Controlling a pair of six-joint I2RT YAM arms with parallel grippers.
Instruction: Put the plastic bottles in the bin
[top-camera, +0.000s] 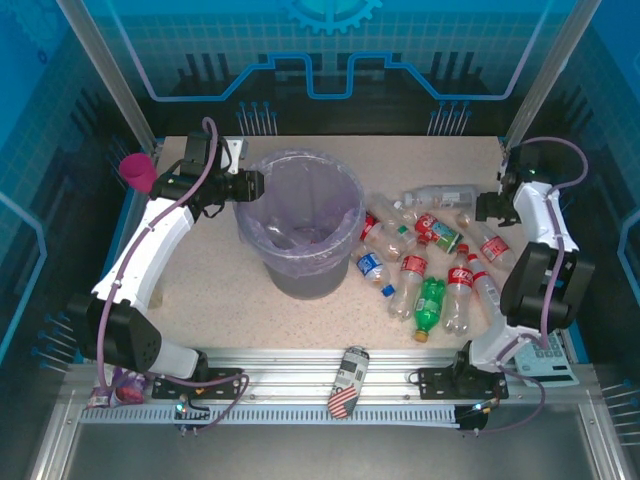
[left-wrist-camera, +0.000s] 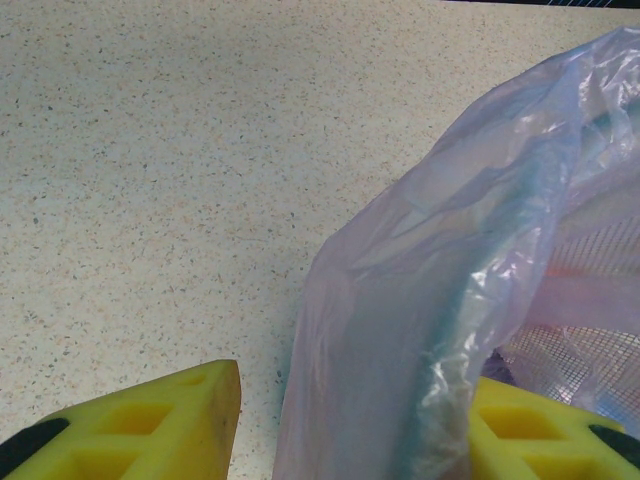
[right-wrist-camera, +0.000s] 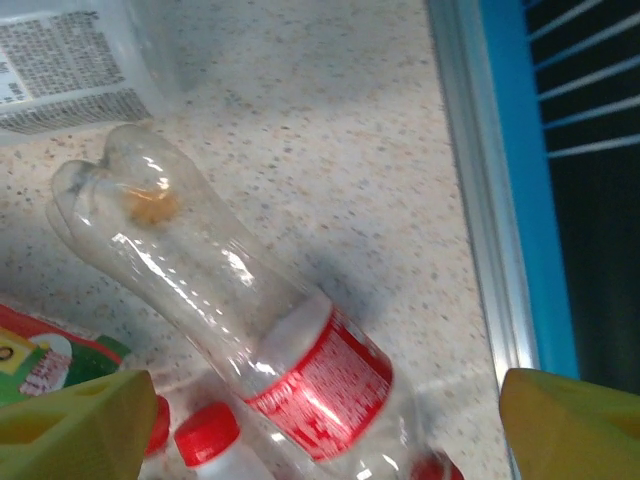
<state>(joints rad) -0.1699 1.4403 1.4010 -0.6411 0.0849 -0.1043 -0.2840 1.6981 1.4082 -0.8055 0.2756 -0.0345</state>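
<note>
The bin (top-camera: 300, 230), a grey bucket lined with a lavender bag, stands left of the table's middle. My left gripper (top-camera: 258, 187) sits at its left rim. In the left wrist view the bag-covered rim (left-wrist-camera: 440, 270) runs between the yellow fingers of that gripper (left-wrist-camera: 355, 420), which is part open. Several plastic bottles (top-camera: 425, 260) lie right of the bin, among them a green one (top-camera: 430, 303). My right gripper (top-camera: 487, 208) hovers open over the far right of the pile. A clear red-labelled bottle (right-wrist-camera: 250, 320) lies between its fingers, apart from both.
A pink goblet (top-camera: 138, 172) stands at the far left edge. A patterned can (top-camera: 347, 382) lies on the front rail. The table's right metal edge (right-wrist-camera: 480, 200) runs close beside the right gripper. Bare tabletop (top-camera: 210, 290) lies left of and in front of the bin.
</note>
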